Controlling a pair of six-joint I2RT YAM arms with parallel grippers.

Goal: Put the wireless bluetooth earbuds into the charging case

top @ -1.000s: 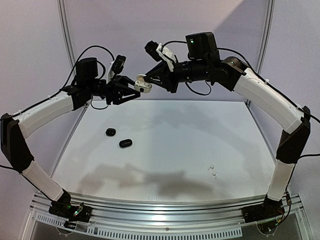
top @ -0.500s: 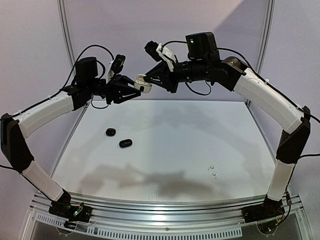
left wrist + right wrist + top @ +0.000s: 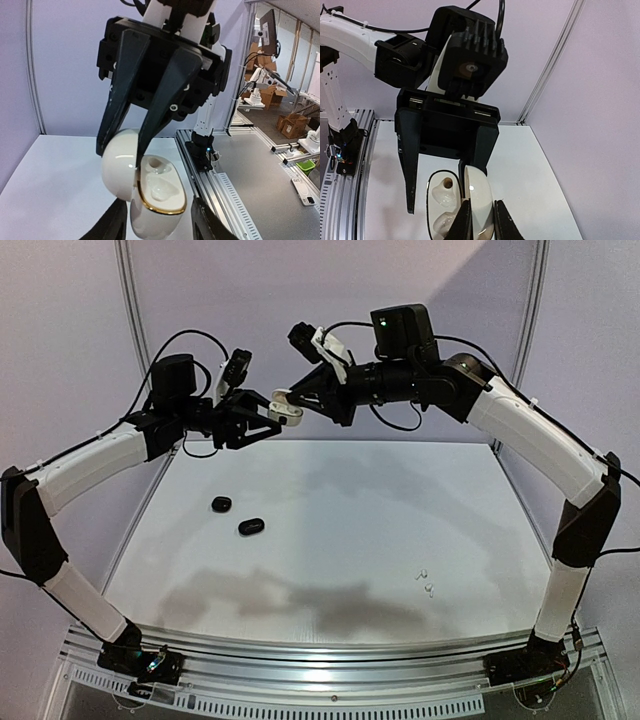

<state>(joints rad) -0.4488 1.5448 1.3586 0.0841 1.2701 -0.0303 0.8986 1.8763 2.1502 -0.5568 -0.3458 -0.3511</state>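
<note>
So not much moves in the last second, but it matters. The right gripper (image 3: 121,152) stays basically parked up in the air over the far side of the table (image 3: 350,500). The left gripper (image 3: 276,424) has stayed in place too, only opening its jaws a touch. Its two fingers now straddle the lower half of the case. The right jaws are pinching the flipped-up lid (image 3: 117,165), one finger on each face, so the whole white case hangs open from that grip. The left jaws are spread a bit wider than the case body. From the right wrist view there's clear daylight on one side, so I'd say it isn't clamped yet. My read is this is a handoff or bracing move: the left takes the body so the case stays open and steady. Once that's done, the right could let go and fetch a bud. No bud is going in right now. The two white buds (image 3: 425,580) sit on the table near the right arm's side, well away from the case. The wells look empty to me, though white on white is hard to read. Two black cases (image 3: 251,526) lie shut on the left side, untouched.
</note>
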